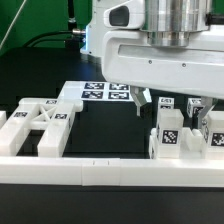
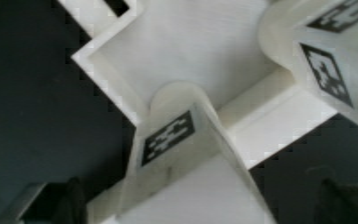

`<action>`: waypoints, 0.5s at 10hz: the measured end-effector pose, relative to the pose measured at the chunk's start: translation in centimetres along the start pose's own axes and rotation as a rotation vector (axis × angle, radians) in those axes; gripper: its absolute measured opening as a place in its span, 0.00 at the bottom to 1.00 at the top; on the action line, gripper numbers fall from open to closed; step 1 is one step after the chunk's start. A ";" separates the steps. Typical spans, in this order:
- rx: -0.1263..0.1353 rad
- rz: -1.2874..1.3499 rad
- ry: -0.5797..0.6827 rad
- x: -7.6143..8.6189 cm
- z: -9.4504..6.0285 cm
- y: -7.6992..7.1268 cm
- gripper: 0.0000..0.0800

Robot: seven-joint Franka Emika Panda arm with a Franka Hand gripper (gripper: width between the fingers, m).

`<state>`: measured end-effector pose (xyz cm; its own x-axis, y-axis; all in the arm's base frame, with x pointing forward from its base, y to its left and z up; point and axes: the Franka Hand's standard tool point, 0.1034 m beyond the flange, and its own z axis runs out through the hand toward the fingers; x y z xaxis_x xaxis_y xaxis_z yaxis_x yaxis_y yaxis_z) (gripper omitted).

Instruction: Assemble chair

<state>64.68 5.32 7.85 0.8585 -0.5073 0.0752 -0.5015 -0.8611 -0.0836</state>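
The chair was in loose white plastic parts, chunky and blocky, each carrying square black-and-white tags. An upright chair piece (image 1: pixel 170 138) stood on the black table (image 1: pixel 100 135) toward the exterior view's right, with a tag on its facing side. A second upright piece (image 1: pixel 212 135), also tagged, stood just beside it, nearer the exterior view's right edge. Well apart from them, toward the exterior view's left, a flat chair frame (image 1: pixel 35 125) with open gaps between its bars lay on the table.

In the wrist view, the upright chair piece (image 2: pixel 172 140) showed as a long white block with one tag on its face. The second upright piece (image 2: pixel 327 62) sat close by, and a pale flat surface lay behind both; what it was could not be told.

The gripper (image 1: pixel 168 104) hung directly over the upright chair piece. Its jaws were spread wide, one finger on each side of the piece's top, holding nothing. In the wrist view, the gripper (image 2: pixel 190 198) showed dark space between each blurred finger and the piece.

Behind the gripper lay the marker board (image 1: pixel 105 92), flat on the table. A long low border rail (image 1: pixel 100 172) ran across the front of the exterior view.
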 end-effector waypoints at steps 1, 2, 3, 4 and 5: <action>-0.007 -0.072 0.003 0.0 0.0 0.0 0.81; -0.013 -0.167 0.004 0.1 0.0 0.2 0.81; -0.016 -0.239 0.005 0.2 0.0 0.3 0.81; -0.017 -0.276 0.006 0.3 0.0 0.4 0.81; -0.026 -0.392 0.008 0.4 0.0 0.5 0.81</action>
<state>64.76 4.73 7.88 0.9846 -0.1401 0.1044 -0.1385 -0.9901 -0.0222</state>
